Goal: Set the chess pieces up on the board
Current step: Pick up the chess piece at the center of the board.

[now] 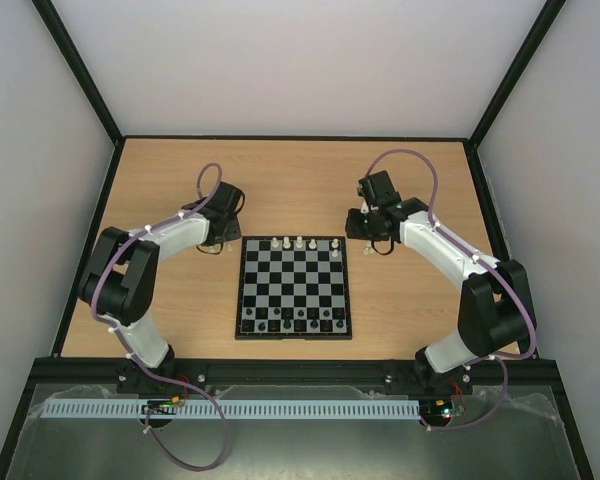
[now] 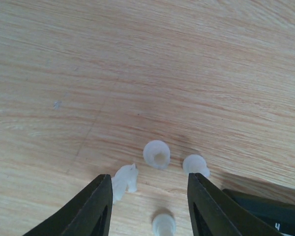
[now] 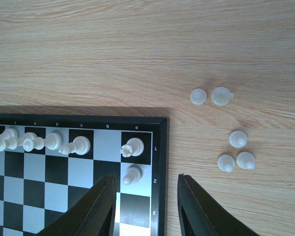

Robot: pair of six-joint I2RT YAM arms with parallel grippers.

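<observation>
The left fingers (image 2: pixel 96 211) stand apart over the bench (image 2: pixel 137 59) near the far-left corner of the board (image 1: pixel 293 285). Four pale chess pieces (image 2: pixel 156 155) lie loose on the wood there, one of them between the fingers, untouched. More pale pieces line the board's far row, and black pieces (image 1: pixel 280 318) sit along its near rows. The right fingers (image 3: pixel 201 211) hang apart and empty over the board's right edge, with five more pale pieces just beside it.

I see the board (image 1: pixel 295 288) mid-table, whitish chess pieces (image 3: pixel 81 144) along its far edge (one ahead), others loose beside both far corners.
</observation>
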